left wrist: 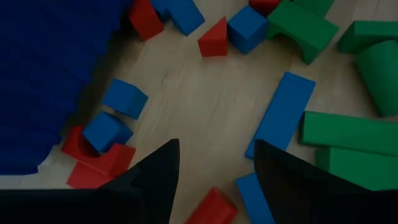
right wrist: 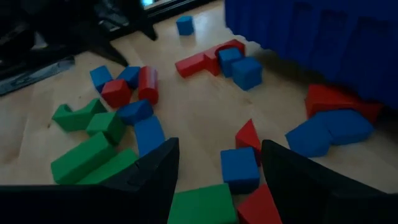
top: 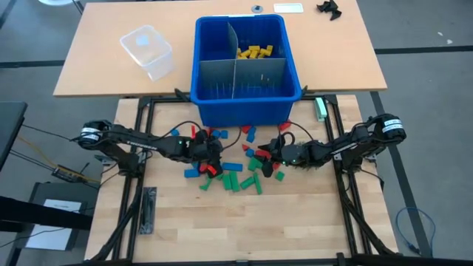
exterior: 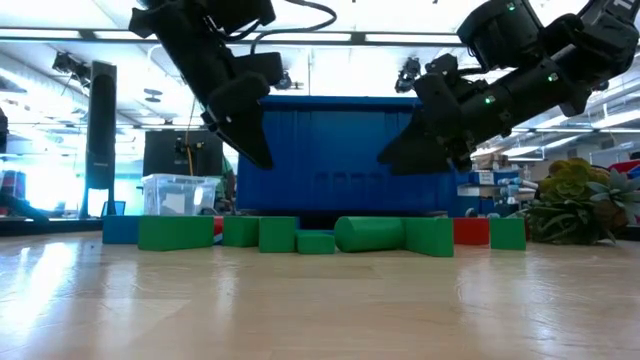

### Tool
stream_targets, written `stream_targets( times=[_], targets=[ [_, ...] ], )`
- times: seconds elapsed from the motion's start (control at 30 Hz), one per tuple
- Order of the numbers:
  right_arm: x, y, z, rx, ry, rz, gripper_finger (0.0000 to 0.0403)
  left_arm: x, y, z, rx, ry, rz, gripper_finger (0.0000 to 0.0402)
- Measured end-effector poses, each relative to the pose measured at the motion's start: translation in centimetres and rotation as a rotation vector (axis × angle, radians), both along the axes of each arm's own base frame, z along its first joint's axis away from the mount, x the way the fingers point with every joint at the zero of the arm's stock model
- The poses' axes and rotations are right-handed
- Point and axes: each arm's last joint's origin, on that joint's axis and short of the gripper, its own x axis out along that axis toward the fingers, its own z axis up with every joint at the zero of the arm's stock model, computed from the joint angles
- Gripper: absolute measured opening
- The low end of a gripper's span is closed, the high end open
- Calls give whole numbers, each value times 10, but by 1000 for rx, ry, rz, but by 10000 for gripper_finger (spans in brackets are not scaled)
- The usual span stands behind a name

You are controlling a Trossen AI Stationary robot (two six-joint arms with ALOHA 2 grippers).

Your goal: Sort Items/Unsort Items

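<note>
Several red, blue and green toy blocks [top: 235, 168] lie scattered on the wooden table in front of the blue bin [top: 244, 103]. Yellow blocks [top: 255, 52] lie in the bin's far right compartment. My left gripper [top: 214, 157] hovers open over the left part of the pile; in its wrist view a red cylinder [left wrist: 211, 208] and a blue block [left wrist: 252, 196] lie below its fingers. My right gripper [top: 268, 159] hovers open over the right part, above a blue cube [right wrist: 239, 168] and a green block [right wrist: 202, 205]. In the low view both stand above the green blocks [exterior: 370, 235].
Grey divider sheets [top: 236, 72] split the bin into compartments. A clear plastic tub [top: 148, 52] stands on the far table to the bin's left. A small black object [top: 330, 8] lies at the far right. Bare wood lies toward the near edge [top: 244, 229].
</note>
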Motion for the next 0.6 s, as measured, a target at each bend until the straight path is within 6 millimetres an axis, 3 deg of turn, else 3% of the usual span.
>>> stream_targets(
  times=[0.23,0.47,0.6],
  targets=[
    [2,0,3,176,-112,-61,227,-3,-4,7,2,-6,-18,214],
    [27,14,37,85,-123,22,214,-20,-12,60,92,-126,-15,213],
    [40,10,55,16,-11,-106,195,-38,-11,84,121,-187,11,213]
  ],
)
